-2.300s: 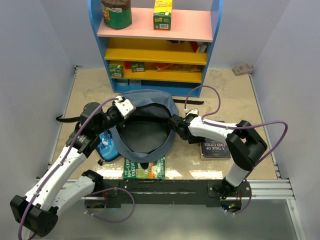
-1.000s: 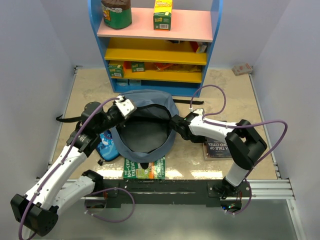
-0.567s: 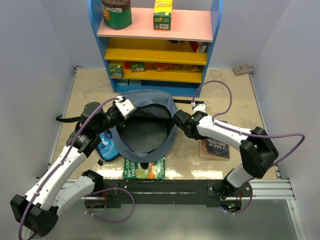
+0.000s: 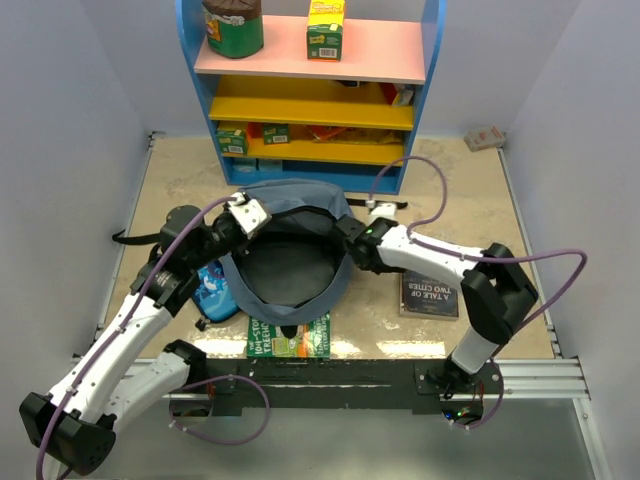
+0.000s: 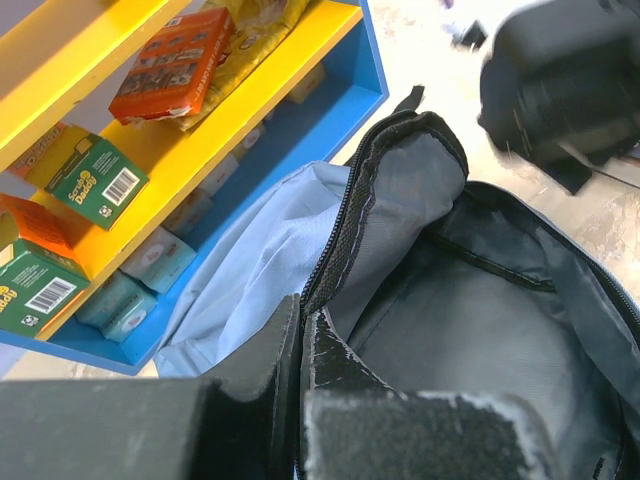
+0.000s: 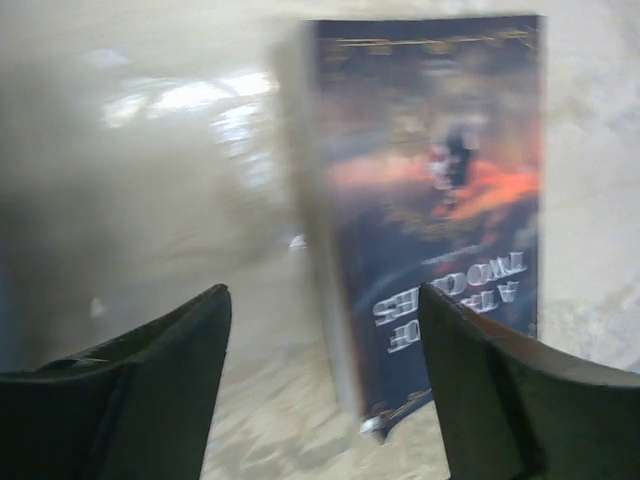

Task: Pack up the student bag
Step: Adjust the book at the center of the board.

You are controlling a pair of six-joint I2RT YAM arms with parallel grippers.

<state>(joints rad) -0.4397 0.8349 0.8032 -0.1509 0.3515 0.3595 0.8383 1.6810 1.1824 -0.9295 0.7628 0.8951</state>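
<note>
The student bag (image 4: 300,196), grey-blue with dark lining, lies open at mid-table. My left gripper (image 4: 255,222) is shut on its zipper rim at the back left. In the left wrist view the fingertips (image 5: 298,305) pinch the zipper edge of the bag (image 5: 250,260). My right gripper (image 4: 347,240) hangs beside the bag's right rim. In the blurred right wrist view this gripper (image 6: 323,290) is open with nothing between its fingers. Beyond them a dark blue book (image 6: 440,200) lies on the table. The same book (image 4: 430,293) sits right of the bag.
A green book (image 4: 290,337) lies at the bag's near edge. A blue printed pencil case (image 4: 212,290) is at the bag's left. The blue shelf unit (image 4: 310,100) with boxes and a jar stands behind. A small box (image 4: 485,138) rests at the back right.
My right gripper has opened wider, and its arm swung out to the right and came back beside the bag's right rim. The left arm has held still.
</note>
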